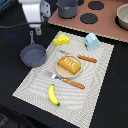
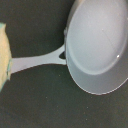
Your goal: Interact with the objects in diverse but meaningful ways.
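Dark tabletop surrounds the grey frying pan [image 1: 33, 55], which sits just off the woven mat [image 1: 30, 82] at the exterior view's left, below the gripper [image 1: 36, 27]; we judge it light, rigid and smooth, best taken by its long handle [image 2: 35, 61]. Our wrist view shows the empty bowl and handle joint close up, while only the exterior view shows the cheese wedge [image 1: 62, 40], bread loaf [image 1: 69, 65] and banana [image 1: 53, 95]. We cannot tell how far the jaws stand apart, though nothing appears held.

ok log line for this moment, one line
arm: pincer above pan handle | pan: empty, off the mat | bread: on plate | cheese: on mat | grasp: none seen
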Controlling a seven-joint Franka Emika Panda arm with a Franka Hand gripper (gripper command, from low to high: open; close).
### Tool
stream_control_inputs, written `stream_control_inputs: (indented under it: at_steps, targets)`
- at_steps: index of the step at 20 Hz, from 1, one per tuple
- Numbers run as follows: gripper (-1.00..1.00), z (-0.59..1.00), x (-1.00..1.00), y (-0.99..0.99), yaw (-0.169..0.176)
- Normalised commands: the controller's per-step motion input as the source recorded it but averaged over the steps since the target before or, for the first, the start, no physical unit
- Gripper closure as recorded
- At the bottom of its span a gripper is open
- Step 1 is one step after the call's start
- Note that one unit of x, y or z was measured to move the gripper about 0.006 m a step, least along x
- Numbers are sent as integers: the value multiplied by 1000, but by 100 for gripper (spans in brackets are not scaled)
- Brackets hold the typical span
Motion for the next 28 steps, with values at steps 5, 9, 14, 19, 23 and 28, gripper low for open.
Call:
stream_control_inputs:
  at_steps: [5, 9, 14, 19, 23, 28]
  targets:
    - [-100, 376, 179, 559, 44]
    - [-100, 97, 376, 270, 8]
    - [-100, -75, 565, 7, -1]
    - [-100, -257, 295, -10, 0]
    - [-100, -127, 461, 31, 24]
    - [-100, -146, 425, -3, 8]
